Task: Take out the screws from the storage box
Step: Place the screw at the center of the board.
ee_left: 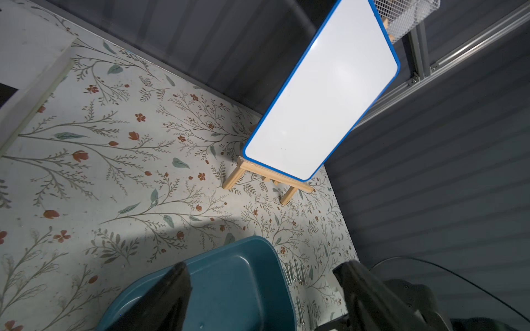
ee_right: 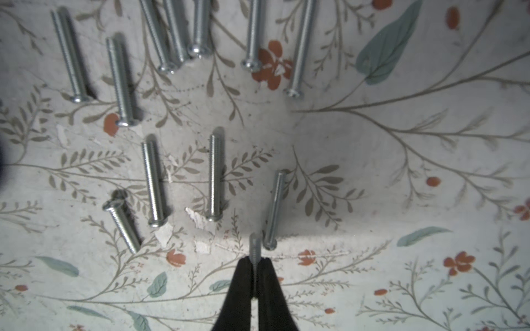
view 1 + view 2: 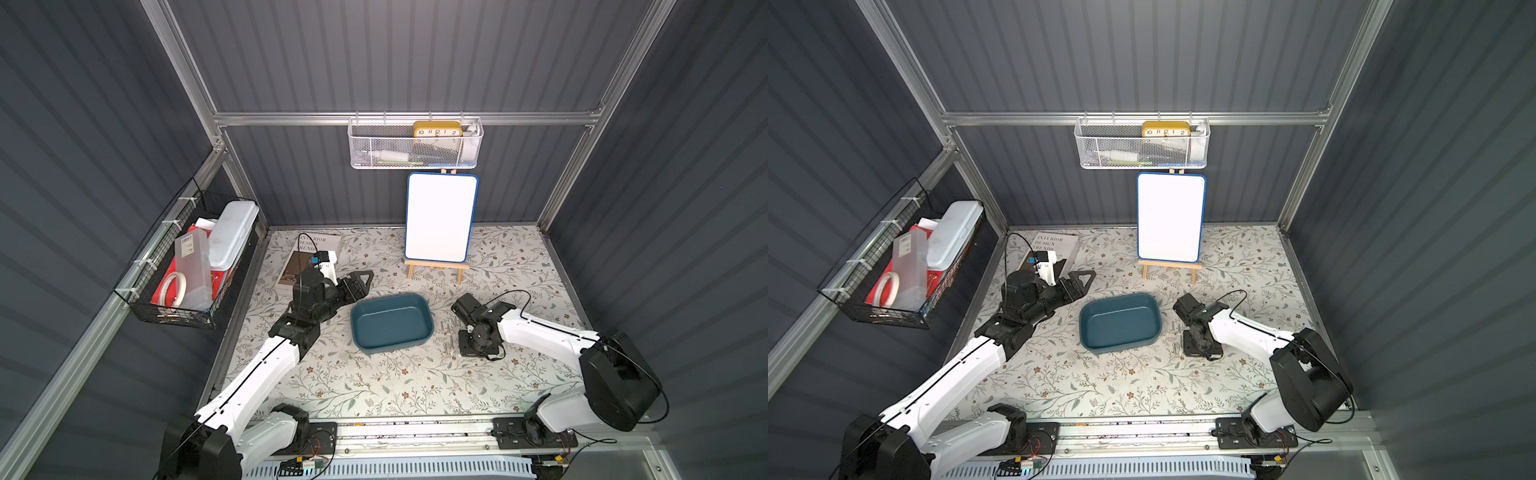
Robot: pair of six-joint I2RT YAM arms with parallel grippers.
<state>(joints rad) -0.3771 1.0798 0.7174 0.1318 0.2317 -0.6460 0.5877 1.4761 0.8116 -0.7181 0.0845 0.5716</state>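
The storage box [image 3: 390, 322] [image 3: 1120, 322] is a teal tray in mid-table, and its floor looks bare in both top views. Several silvery screws [image 2: 155, 183] [image 3: 446, 332] lie in rows on the floral mat just right of the tray. My right gripper [image 2: 254, 260] [image 3: 473, 347] points down over them, shut on one screw [image 2: 254, 245] whose threaded end sticks out past the fingertips. My left gripper [image 1: 261, 275] [image 3: 362, 277] hovers off the tray's far left corner, open, with nothing between its fingers. The left wrist view shows the tray [image 1: 229, 286] and a few screws [image 1: 295, 275] beyond it.
A whiteboard on a wooden easel [image 3: 440, 216] stands behind the tray. A book [image 3: 307, 253] lies at the back left under the left arm. A black wire basket [image 3: 187, 266] hangs on the left wall, a white mesh basket [image 3: 415, 145] on the back wall.
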